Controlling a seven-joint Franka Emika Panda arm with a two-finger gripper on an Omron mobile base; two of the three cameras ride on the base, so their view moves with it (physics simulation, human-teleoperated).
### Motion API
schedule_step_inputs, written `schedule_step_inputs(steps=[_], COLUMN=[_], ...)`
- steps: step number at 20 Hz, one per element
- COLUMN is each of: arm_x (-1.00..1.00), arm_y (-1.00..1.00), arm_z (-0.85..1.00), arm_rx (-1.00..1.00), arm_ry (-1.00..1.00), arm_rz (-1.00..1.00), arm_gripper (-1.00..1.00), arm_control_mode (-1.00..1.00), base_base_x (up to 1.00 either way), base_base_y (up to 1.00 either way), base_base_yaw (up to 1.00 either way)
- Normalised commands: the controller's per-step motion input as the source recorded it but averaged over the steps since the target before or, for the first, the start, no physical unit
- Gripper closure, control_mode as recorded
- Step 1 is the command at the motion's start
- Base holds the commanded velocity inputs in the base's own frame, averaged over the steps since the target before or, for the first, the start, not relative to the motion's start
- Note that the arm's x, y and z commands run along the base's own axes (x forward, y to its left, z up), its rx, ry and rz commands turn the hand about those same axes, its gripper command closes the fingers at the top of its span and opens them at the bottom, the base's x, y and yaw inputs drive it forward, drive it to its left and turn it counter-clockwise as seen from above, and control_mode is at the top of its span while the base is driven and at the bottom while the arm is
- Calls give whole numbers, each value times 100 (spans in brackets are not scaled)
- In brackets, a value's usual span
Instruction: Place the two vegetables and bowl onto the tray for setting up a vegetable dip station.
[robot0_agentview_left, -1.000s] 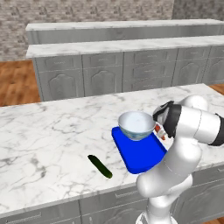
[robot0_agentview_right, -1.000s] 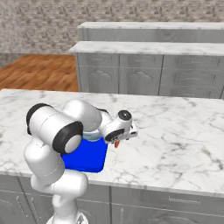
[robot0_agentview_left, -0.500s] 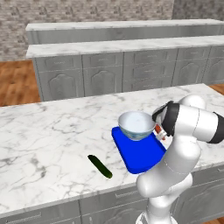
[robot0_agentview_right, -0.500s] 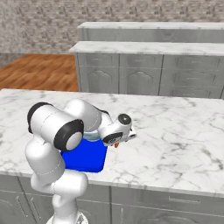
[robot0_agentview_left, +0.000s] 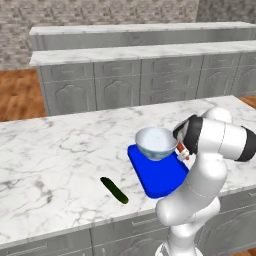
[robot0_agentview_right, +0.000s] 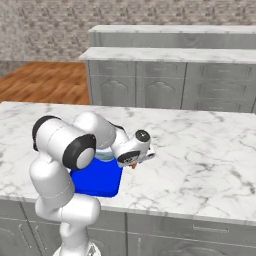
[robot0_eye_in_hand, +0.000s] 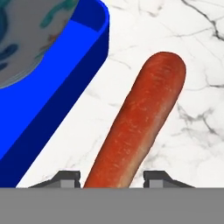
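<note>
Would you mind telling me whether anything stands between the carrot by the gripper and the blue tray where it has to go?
Nothing visible does. The carrot lies on bare marble counter beside the tray, between the gripper's fingertips. The bowl already sits at the tray's far end, leaving the near part free.

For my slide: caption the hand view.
Gripper straddling the carrot on the counter beside the blue tray.

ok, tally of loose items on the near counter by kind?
Vegetables: 2, the cucumber and the carrot
Bowls: 1, the bowl
Trays: 1, the tray
Total: 4
</note>
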Motion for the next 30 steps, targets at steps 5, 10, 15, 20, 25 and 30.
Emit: schedule_step_inputs(steps=[5, 10, 15, 20, 25, 30], arm_x=[0, 0, -21, -22, -15, -18], arm_y=[0, 0, 4, 14, 8, -3], arm_z=[-16, -12, 11, 33, 52, 31], arm_rx=[4, 2, -2, -7, -8, -6], arm_ry=[1, 1, -3, -11, -7, 1], arm_rz=[1, 0, 0, 0, 0, -2], arm_gripper=[100, 100, 100, 100, 100, 100], arm_control_mode=[-100, -100, -100, -100, -100, -100], base_base_x=[0, 0, 0, 0, 0, 0], base_base_y=[0, 0, 0, 0, 0, 0], base_base_yaw=[0, 0, 0, 0, 0, 0])
